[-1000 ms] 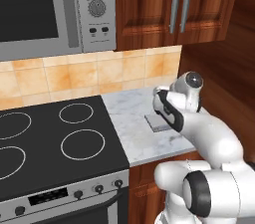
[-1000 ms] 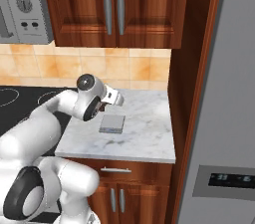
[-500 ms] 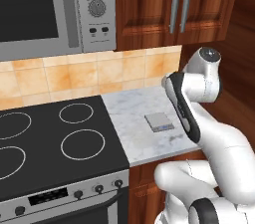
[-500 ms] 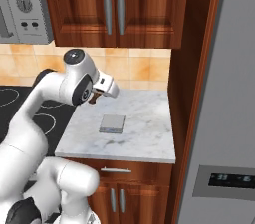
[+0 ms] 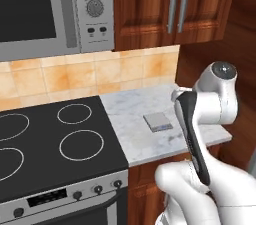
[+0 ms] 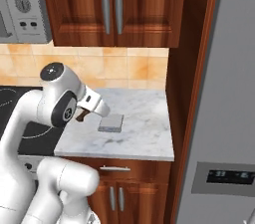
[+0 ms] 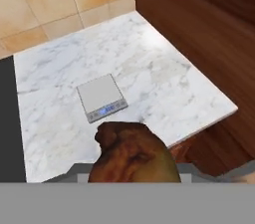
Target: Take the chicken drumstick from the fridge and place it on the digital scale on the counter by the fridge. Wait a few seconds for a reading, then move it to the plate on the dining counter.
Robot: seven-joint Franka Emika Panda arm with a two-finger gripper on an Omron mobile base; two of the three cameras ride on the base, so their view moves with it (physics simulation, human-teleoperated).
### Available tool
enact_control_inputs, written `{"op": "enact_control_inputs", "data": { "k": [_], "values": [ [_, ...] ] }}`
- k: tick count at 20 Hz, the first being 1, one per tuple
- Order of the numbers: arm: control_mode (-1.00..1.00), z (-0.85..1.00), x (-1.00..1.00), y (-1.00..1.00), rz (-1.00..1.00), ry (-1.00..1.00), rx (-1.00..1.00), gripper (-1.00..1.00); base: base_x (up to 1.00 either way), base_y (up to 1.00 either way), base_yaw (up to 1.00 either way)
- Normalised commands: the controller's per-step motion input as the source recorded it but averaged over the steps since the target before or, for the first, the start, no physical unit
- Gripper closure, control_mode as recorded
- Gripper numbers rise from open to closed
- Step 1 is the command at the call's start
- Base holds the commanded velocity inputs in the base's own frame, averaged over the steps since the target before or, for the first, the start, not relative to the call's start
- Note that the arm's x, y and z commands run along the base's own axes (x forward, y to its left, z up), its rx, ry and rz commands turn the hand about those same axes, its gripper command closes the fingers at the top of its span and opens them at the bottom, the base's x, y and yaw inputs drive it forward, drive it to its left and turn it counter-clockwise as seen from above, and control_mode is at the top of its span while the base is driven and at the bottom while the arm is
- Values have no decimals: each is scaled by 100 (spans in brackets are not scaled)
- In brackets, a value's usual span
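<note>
The drumstick (image 7: 133, 154) is held in the tool (image 6: 85, 112), up in the air above the bench (image 7: 164, 83), not touching it. The scale (image 7: 101, 97) lies bare near the middle of the bench, between stove (image 5: 55, 144) and fridge (image 6: 224, 118).

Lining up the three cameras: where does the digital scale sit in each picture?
Left base view: digital scale, centre-right, beside the arm.
Right base view: left of centre, just right of the hand.
Hand view: centre-left, above the held drumstick.
Shared landmark: the marble counter it lies on.
</note>
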Motion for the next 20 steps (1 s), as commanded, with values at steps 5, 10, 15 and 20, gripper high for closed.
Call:
{"op": "enact_control_inputs", "data": {
  "k": [5,10,15,20],
  "values": [
    [100,0,0,0,0,0,0,100,-55,33,-62],
    [100,0,0,0,0,0,0,100,-42,3,-92],
    [100,0,0,0,0,0,0,100,-75,6,-85],
    [100,0,0,0,0,0,0,100,-100,0,-66]
  ]
}}
